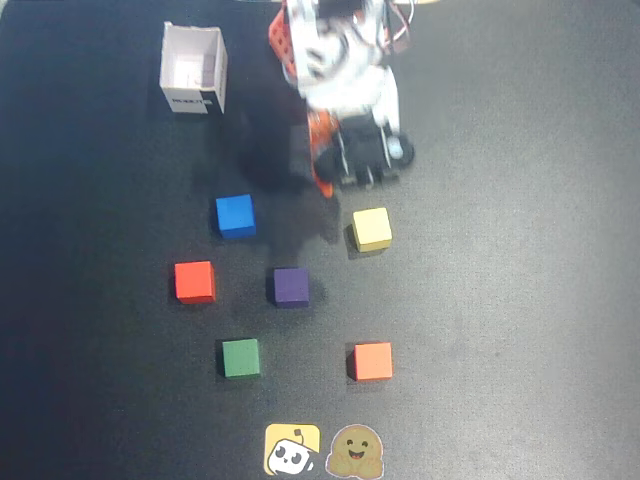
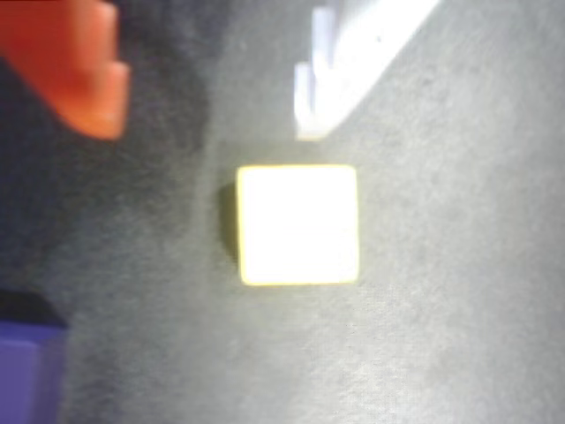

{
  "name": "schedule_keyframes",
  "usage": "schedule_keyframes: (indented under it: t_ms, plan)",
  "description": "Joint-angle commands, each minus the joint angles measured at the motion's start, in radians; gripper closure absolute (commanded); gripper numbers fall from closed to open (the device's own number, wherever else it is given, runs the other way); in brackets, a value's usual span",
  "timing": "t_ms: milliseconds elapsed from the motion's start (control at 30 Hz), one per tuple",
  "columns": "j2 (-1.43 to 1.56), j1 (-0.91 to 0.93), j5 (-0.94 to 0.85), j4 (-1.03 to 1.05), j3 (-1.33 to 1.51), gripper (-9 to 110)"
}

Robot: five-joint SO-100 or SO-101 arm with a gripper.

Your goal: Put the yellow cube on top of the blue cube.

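Near the top centre of the overhead view, the arm [image 1: 340, 60] reaches down over the dark mat [image 1: 520, 300], its gripper [image 1: 335, 165] hanging just above the yellow cube [image 1: 371, 228]. That cube sits right of centre, apart from every other block and resting flat on the mat. Left of it, at about the same height in the frame, lies the blue cube [image 1: 235, 215], with open mat between the two.

Below them the purple cube [image 1: 291, 286] sits near the middle, the red cube [image 1: 194, 281] to its left, the green cube [image 1: 241, 357] lower left and the orange cube [image 1: 371, 361] lower right. A small white open box [image 1: 194, 70] stands in the upper left. Two stickers [image 1: 322, 451] lie side by side at the bottom edge.

From the wrist view, the yellow cube [image 2: 297, 224] fills the centre, washed out by glare. The orange finger [image 2: 75, 66] enters at the upper left and the white finger [image 2: 353, 62] at the upper centre, a wide gap between them; the claw stands open and grips nothing, with both tips short of the cube. A corner of the purple cube [image 2: 31, 371] shows at the lower left.
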Motion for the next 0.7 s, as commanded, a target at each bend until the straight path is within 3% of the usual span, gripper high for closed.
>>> schedule_keyframes:
  t_ms: [0,133,667]
  plan:
    - [-0.138,-0.018,-0.003,-0.032,-0.120,82]
    - [-0.229,-0.057,0.009,-0.110,-0.123,77]
    - [-0.500,-0.126,0.052,-0.279,-0.115,77]
